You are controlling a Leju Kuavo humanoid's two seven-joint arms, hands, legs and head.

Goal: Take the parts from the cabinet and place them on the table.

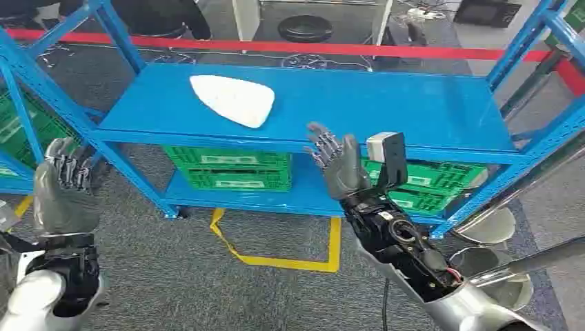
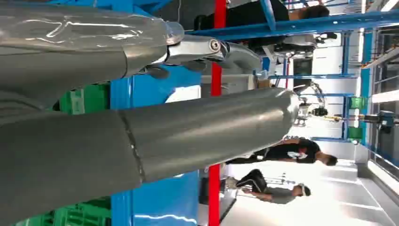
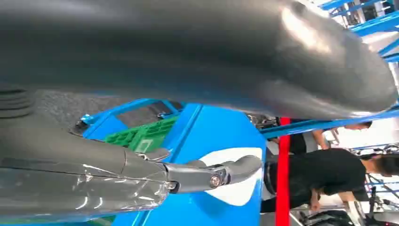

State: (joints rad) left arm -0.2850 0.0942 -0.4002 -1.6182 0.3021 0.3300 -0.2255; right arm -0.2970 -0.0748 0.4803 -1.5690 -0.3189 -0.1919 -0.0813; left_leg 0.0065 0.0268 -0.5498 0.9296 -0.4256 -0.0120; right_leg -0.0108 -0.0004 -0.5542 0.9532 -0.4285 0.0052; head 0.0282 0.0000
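Observation:
A white rounded triangular part (image 1: 234, 100) lies on the blue shelf (image 1: 386, 103) of the cabinet, towards its left side; a piece of it (image 3: 235, 188) shows past the fingers in the right wrist view. My right hand (image 1: 338, 162) is raised in front of the shelf's front edge, to the right of the part, fingers spread and holding nothing. Lower left, my left hand (image 1: 63, 186) is up beside the cabinet's blue frame, fingers apart and empty. Its thick grey thumb (image 2: 202, 127) fills much of the left wrist view.
Green crates (image 1: 231, 169) sit on the lower shelf, with more (image 1: 428, 183) to the right and at the far left (image 1: 21, 131). Yellow tape (image 1: 283, 258) marks the grey floor. Red tape (image 1: 331, 48) runs behind the cabinet. People (image 2: 291, 150) stand beyond it.

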